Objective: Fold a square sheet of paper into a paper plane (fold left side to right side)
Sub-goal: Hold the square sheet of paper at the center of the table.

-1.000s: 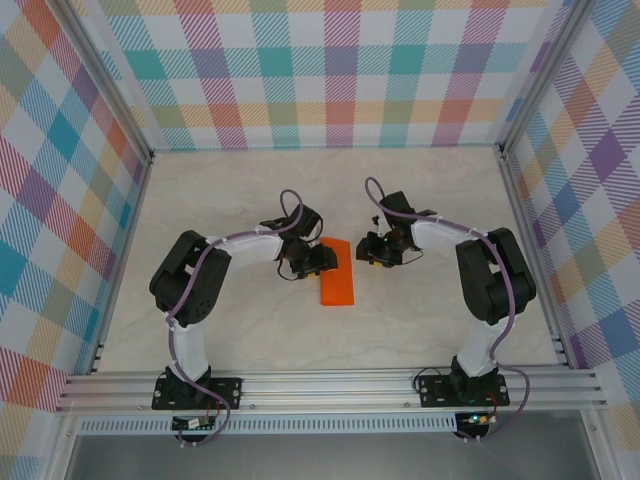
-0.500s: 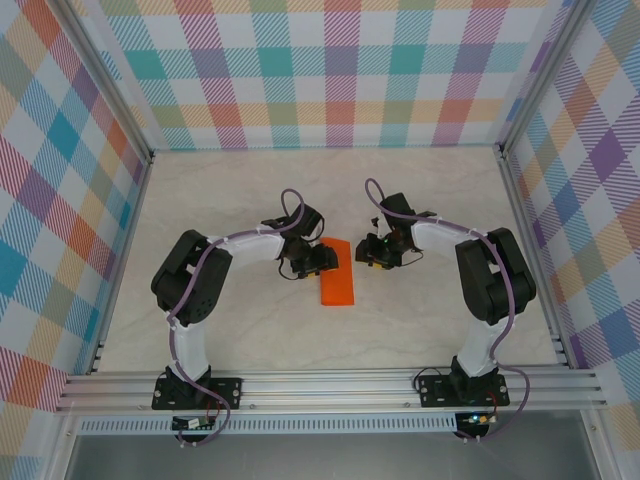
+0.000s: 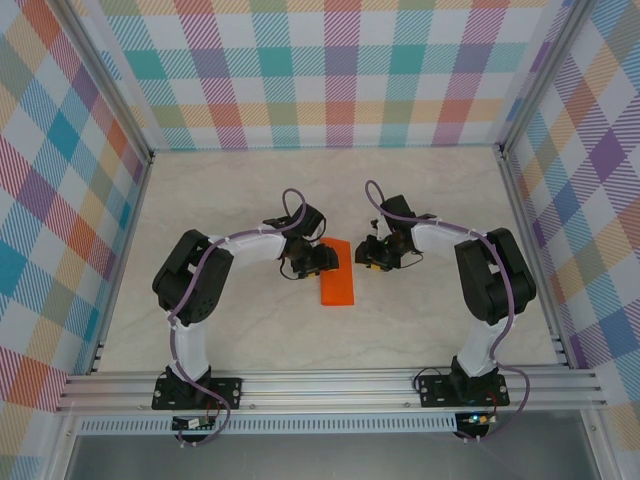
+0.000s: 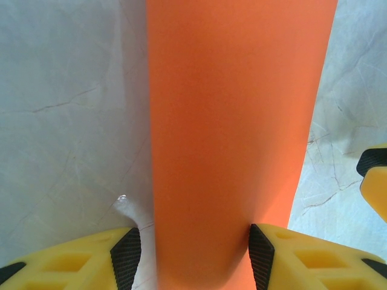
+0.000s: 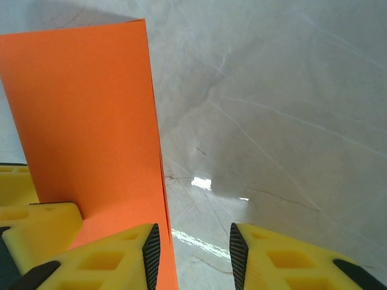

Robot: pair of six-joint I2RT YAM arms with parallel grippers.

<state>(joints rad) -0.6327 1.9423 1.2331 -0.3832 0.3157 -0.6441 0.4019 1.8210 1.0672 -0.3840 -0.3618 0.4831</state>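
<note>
Looking like the left-to-right fold is done: the paper lies as a narrow doubled strip mid-surface. Left tool straddles its far end, spread; right tool is spread at its right edge. Nose and wing folds are all left.

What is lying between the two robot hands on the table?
The orange paper, folded into a narrow strip. In the overhead view its far end lies between the left hand and the right hand.
</note>
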